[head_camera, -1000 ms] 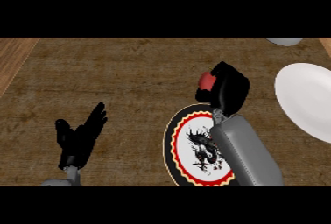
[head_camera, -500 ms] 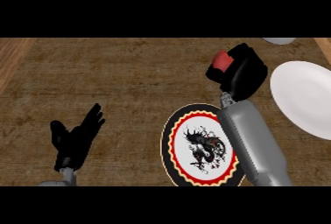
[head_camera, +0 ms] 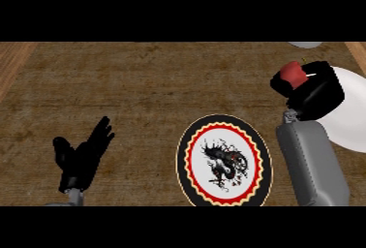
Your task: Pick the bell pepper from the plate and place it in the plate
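Brown wooden bench (head_camera: 143, 97) fills view. Patterned plate (head_camera: 187, 169) with black-red rim sits low centre, no pepper on it. Right hand (head_camera: 311, 92) hangs over left edge of white plate (head_camera: 350, 126), fingers curled round red bell pepper (head_camera: 292, 70). Left hand (head_camera: 82, 157) rests at lower left, fingers straight, apart. Step: carry, near placing. Next move likely: centre over white plate, lower, let go.

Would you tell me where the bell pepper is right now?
In the head view, upper right: the bell pepper sits in the right hand, at the white plate's left edge.
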`<action>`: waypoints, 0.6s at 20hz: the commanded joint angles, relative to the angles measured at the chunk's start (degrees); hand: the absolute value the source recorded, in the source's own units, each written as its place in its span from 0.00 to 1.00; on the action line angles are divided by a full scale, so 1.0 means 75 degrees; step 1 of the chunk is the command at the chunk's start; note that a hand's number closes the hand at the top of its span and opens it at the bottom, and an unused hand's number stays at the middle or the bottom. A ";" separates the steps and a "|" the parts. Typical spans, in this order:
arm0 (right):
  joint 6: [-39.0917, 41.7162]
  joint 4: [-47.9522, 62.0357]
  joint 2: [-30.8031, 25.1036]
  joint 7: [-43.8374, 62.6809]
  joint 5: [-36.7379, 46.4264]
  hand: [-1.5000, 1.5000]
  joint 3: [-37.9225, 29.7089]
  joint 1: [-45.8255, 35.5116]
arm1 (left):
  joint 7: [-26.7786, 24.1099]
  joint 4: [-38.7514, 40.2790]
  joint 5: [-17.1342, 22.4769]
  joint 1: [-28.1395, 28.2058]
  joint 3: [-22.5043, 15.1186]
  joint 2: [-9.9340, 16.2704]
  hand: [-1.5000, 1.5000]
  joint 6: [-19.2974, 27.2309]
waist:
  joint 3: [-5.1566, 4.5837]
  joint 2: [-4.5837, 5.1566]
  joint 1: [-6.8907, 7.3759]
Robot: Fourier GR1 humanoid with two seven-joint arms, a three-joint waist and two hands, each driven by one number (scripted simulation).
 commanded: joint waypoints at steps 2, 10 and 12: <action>-0.1374 0.0472 -0.1044 -0.0409 -0.0666 1.00 -0.0939 0.0469 | 0.0121 0.0180 -0.0149 0.0034 -0.0078 -0.0065 0.50 0.0090 | -0.0029 0.0044 -0.0013; -0.2335 0.2486 -0.2315 -0.2528 -0.3275 1.00 -0.1490 0.0117 | -0.0008 0.0014 -0.0427 0.0318 -0.0501 -0.0502 0.50 0.0238 | -0.0023 0.0054 0.0107; -0.2323 0.2805 -0.2737 -0.3452 -0.4366 1.00 -0.1500 0.0141 | 0.0213 0.0407 -0.0291 -0.0373 -0.0110 -0.0296 0.50 0.0192 | -0.0021 0.0062 0.0067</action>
